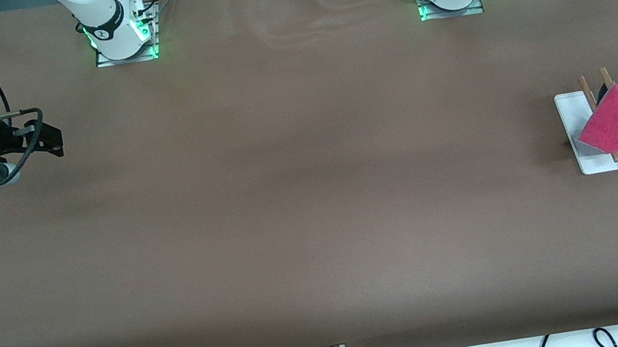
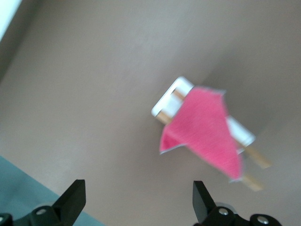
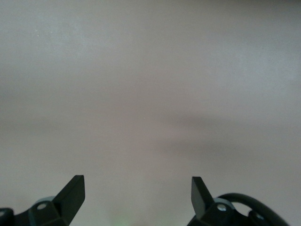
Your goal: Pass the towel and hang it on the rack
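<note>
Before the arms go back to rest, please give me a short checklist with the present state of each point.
1. Towel draped over the rack: ok.
2. Towel free of both tools: ok.
3. Left tool open, above the rack: ok.
4. Right tool open, holding nothing, waiting over the right arm's end of the table: ok.
5. Rack upright on its base: ok.
6. Towel hangs evenly on both rods: cannot tell; it sits skewed, one corner low.

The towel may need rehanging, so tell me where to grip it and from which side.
Probably grip the towel at its loose lower corner over the rack base, coming from above with the left end effector: that corner hangs free of the rods.
</note>
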Available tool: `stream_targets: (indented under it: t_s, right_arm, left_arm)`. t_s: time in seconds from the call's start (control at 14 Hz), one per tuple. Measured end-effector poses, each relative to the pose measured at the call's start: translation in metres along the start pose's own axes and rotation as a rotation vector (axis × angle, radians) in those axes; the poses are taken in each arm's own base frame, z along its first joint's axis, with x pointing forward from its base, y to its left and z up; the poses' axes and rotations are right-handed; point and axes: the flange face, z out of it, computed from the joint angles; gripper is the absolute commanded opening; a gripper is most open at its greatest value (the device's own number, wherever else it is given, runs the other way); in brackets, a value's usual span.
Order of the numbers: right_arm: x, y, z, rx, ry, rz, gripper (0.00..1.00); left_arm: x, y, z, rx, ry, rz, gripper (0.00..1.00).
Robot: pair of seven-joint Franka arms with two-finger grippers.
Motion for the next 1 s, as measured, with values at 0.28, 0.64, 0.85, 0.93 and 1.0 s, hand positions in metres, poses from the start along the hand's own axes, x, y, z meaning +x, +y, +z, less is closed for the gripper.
stream_targets:
  t_s: [0.28,0.64,0.85,0.93,1.0]
  right_arm:
    - [0.000,0.000,0.000,0.000,0.001,0.000,1.00]
    - [0.000,0.000,0.000,0.000,0.002,0.000,1.00]
    - [0.000,0.000,0.000,0.000,0.002,0.000,1.00]
    - [0.000,0.000,0.000,0.000,0.002,0.000,1.00]
    - [0.000,0.000,0.000,0.000,0.002,0.000,1.00]
  left_arm:
    - [0.055,0.053,-0.046,-0.077,0.029,-0.157,1.00]
    - [0.161,0.143,-0.082,-0.119,0.000,-0.418,1.00]
    - [0.185,0.188,-0.113,-0.132,-0.013,-0.605,1.00]
    - [0.188,0.205,-0.123,-0.142,-0.037,-0.676,1.00]
    - [0.192,0.220,-0.132,-0.145,-0.051,-0.738,1.00]
